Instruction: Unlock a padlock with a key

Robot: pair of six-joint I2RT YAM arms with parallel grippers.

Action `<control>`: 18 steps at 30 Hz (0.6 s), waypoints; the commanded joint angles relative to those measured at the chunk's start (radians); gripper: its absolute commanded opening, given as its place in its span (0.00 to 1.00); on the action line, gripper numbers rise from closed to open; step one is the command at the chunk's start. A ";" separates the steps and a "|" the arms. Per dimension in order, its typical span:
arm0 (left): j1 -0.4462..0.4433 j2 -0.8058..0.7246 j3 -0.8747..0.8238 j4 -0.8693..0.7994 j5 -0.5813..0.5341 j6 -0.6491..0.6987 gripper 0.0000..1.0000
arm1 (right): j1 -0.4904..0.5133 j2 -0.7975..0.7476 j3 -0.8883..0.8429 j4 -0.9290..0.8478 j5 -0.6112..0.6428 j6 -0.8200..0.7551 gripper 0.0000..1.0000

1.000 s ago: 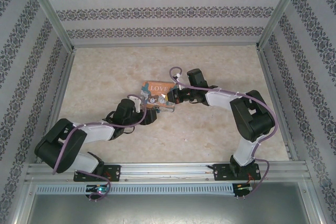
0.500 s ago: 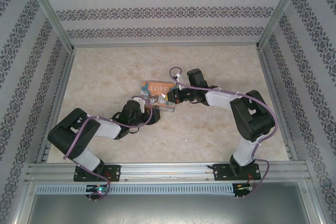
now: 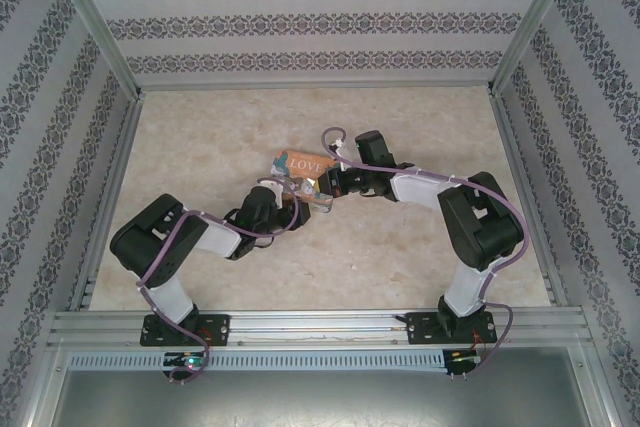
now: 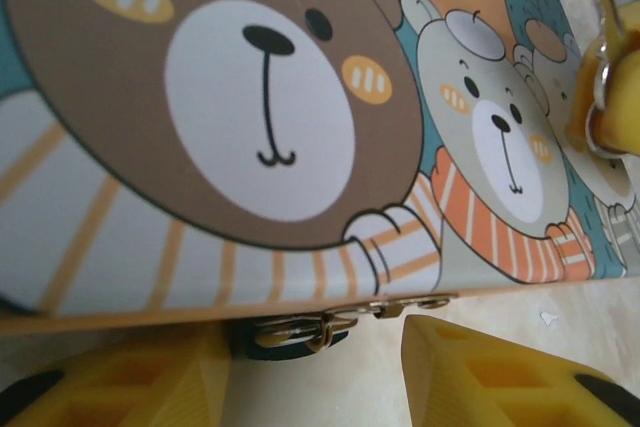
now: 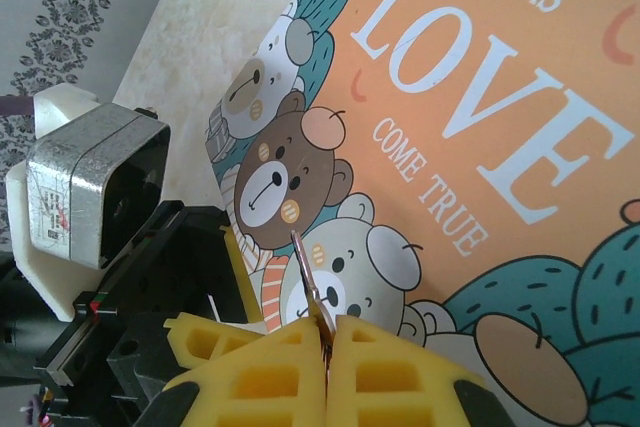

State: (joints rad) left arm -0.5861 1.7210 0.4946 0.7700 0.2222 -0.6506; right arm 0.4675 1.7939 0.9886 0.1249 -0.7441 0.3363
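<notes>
right wrist: right gripper (image 5: pixel 328 335) clamped on key (image 5: pixel 307 282), near tin (image 5: pixel 480 147).

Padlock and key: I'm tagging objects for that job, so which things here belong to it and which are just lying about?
Job: thin silvery metal key pinched in the right gripper; small dark-blue padlock, likely, at a brass clasp, before the open left gripper.
Around: colourful rectangular LOVE bear tin; beige marbled table; patterned walls.
</notes>
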 commanded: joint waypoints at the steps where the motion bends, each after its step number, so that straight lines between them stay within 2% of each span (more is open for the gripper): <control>1: -0.037 0.042 0.029 0.044 0.006 -0.041 0.46 | 0.013 0.025 -0.016 -0.094 0.054 -0.014 0.00; 9: -0.041 0.063 0.035 0.066 -0.057 -0.093 0.40 | 0.013 0.023 -0.016 -0.096 0.054 -0.014 0.00; 18: -0.040 0.079 0.057 0.048 -0.078 -0.122 0.32 | 0.013 0.012 -0.016 -0.097 0.058 -0.011 0.00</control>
State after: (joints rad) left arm -0.6029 1.7725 0.5228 0.8097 0.1440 -0.7429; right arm 0.4675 1.7908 0.9886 0.1253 -0.7292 0.3363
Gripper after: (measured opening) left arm 0.329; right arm 0.047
